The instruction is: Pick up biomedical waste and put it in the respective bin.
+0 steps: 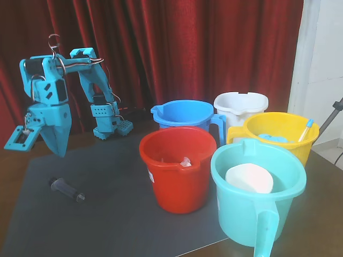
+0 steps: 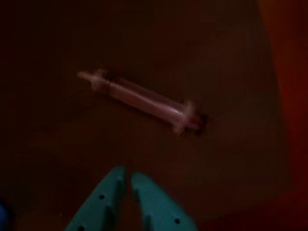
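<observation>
Gripper (image 2: 126,175) tips nearly closed, empty. Syringe (image 2: 142,100) lies on the mat (image 1: 107,214) ahead of them in wrist view, long axis diagonal, apparently crosswise to jaws; view is dim.

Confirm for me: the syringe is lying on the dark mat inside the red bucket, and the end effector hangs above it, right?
Not quite. The syringe lies on the dark mat out in the open, left of the red bucket in the fixed view, not inside it. The end effector does hang above it.
</observation>
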Controlling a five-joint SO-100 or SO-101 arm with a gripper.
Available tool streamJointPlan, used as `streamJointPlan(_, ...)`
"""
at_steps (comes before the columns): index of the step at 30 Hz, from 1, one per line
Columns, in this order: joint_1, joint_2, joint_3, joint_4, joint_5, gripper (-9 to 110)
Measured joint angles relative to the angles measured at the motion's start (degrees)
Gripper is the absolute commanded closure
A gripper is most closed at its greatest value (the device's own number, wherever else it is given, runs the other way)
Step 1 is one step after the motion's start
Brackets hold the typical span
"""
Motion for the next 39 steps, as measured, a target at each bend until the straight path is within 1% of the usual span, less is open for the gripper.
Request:
streamJointPlan(1, -0.35, -0.09, -0.26, 0.0, -5.45, 98)
streamJointPlan(2, -0.62, -0.09, -0.53, -0.09, -8.0, 95)
streamJointPlan(4, -0.53, 0.0, -0.7, -0.88, -16.96, 88)
streamJointPlan(6, 0.09, 0.0, -0.79, -2.64, -22.06, 81)
streamJointPlan(8, 0.62, -0.09, -0.79, -4.13, -26.02, 77)
streamJointPlan(10, 0.62, -0.26, -0.88, -5.89, -30.06, 75)
streamJointPlan(16, -1.85, -2.64, 0.26, -13.62, -52.03, 74)
streamJointPlan(20, -2.64, -3.08, 0.44, -13.97, -57.13, 75)
streamJointPlan(22, -2.02, -3.08, 0.53, -13.97, -57.92, 75)
streamJointPlan(31, -2.11, -3.08, 10.46, -13.8, -58.36, 75)
streamJointPlan(39, -2.11, -3.08, 14.77, -13.89, -58.36, 75)
